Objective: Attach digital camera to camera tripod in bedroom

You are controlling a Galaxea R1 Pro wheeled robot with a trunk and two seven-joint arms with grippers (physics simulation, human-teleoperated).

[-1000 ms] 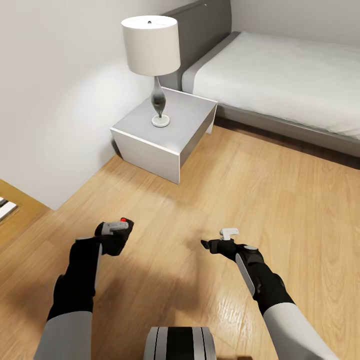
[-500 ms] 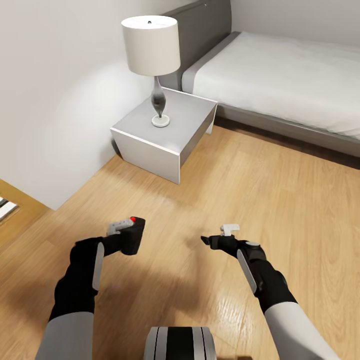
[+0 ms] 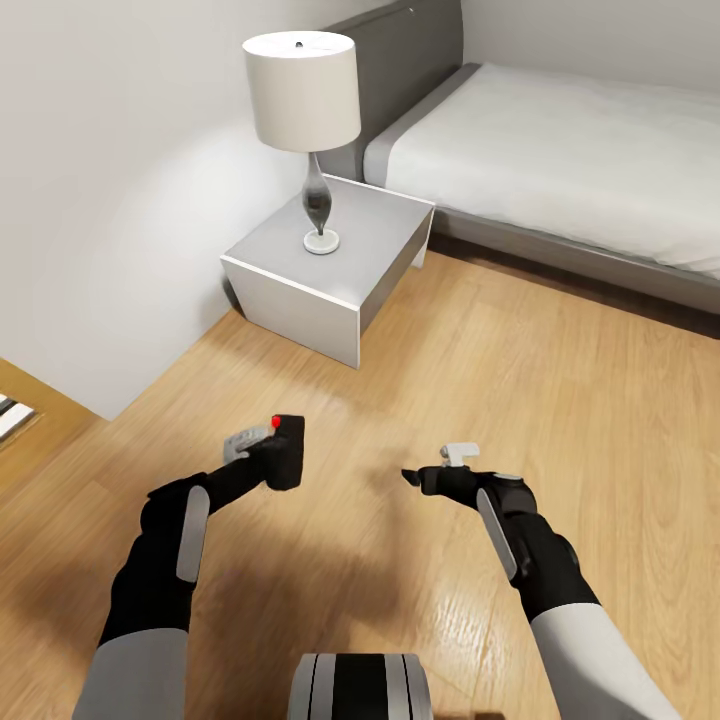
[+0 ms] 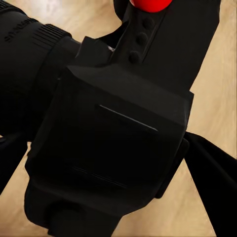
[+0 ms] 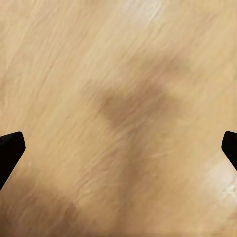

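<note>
The digital camera is held clamped in the left gripper above the wood floor, left of centre and near the robot, red button uppermost (its lens barrel is seen in the left wrist view, pointing sideways from the fingers). No tripod is seen, so its direction cannot be told. The left arm is stretched forward and raised; the right gripper, fingers apart and holding nothing, hovers level at the right.

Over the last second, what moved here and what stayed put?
The left gripper, shut on the digital camera, carried it forward and toward the middle. The right gripper barely shifted, jaws open and empty. The lamp, nightstand and bed stayed put.
</note>
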